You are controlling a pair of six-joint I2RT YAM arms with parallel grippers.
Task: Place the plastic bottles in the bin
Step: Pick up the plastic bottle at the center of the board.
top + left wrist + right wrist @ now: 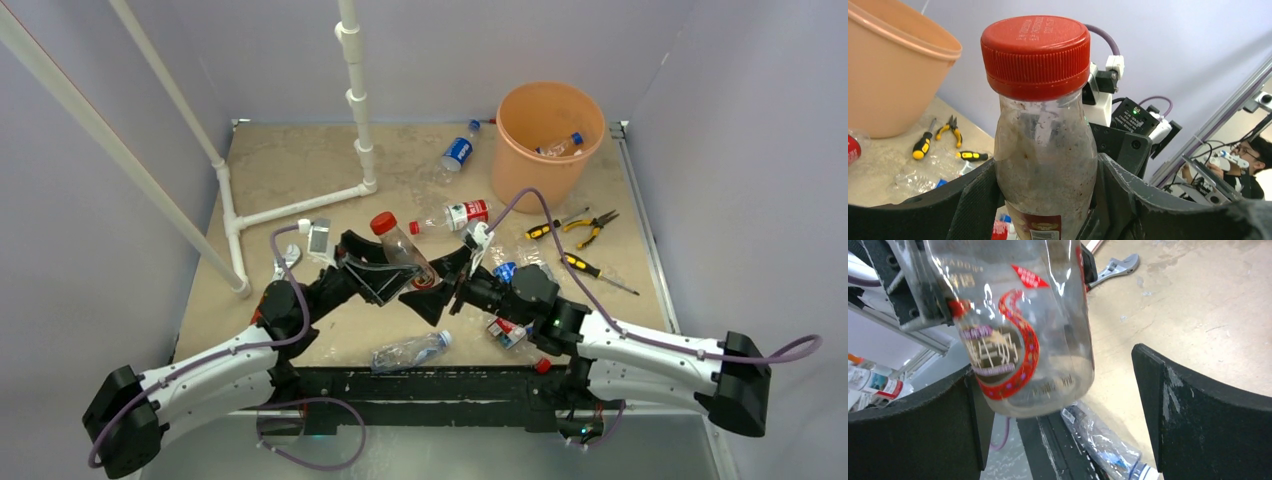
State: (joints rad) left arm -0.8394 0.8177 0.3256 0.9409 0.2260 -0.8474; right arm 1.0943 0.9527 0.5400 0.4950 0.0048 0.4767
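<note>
- The left claw (1047, 200) pinches a red-capped bottle (403, 250) below its shoulder, holding it tilted above the middle of the table (290, 170).
- The right claw (1060, 390) is spread, with one finger on either side of that bottle's base.
- The orange bin (522, 165) stands at the far right with a second bottle (560, 146) inside.
- Loose bottles (410, 350) lie on the table.

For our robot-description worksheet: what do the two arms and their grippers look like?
The left arm and right arm have white tapered links between bulky black joints; a purple cable loops along each. The left gripper and right gripper have two broad black fingers, scuffed pale at the edges.
</note>
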